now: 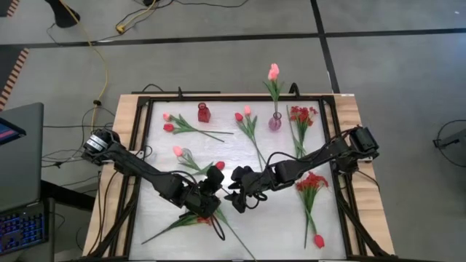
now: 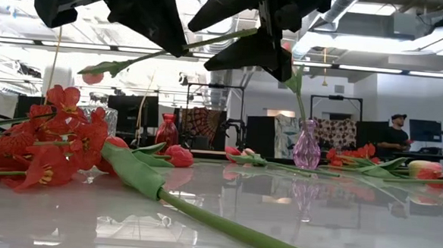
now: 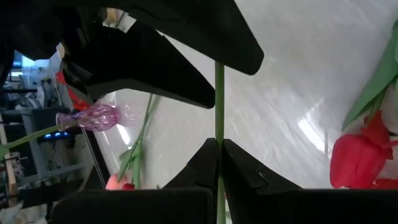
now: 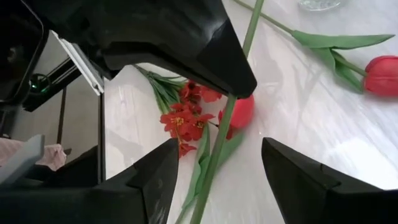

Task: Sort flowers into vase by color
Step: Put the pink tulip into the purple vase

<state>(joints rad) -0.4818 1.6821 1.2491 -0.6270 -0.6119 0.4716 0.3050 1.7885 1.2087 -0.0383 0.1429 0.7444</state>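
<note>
Pink tulip (image 1: 219, 165) hung above the worktop's (image 1: 284, 225) centre, its stem pinched in the closed left tool (image 1: 212, 183), while the right tool (image 1: 239, 191), at three o'clock from it, stood open around that stem.

Held aloft near the worktop's centre: one pink tulip (image 1: 220, 166), stem (image 3: 219, 99) pinched between the left tool's closed fingers, leaf (image 2: 110, 67) drooping. At 11 o'clock, a red and a pink tulip (image 1: 167, 116) lying flat, stems toward 3 o'clock, beside a red vase (image 1: 204, 113). At 12 o'clock, a second red-and-pink pair (image 1: 247, 111), stems running toward 5 o'clock. Upright in the purple vase (image 1: 275, 121) at 1 o'clock, pink tulips (image 1: 273, 71). Two bushy red sprays flat at 2 o'clock (image 1: 302, 113) and 4 o'clock (image 1: 312, 182). Another pink tulip (image 1: 178, 151) at 9 o'clock.
</note>
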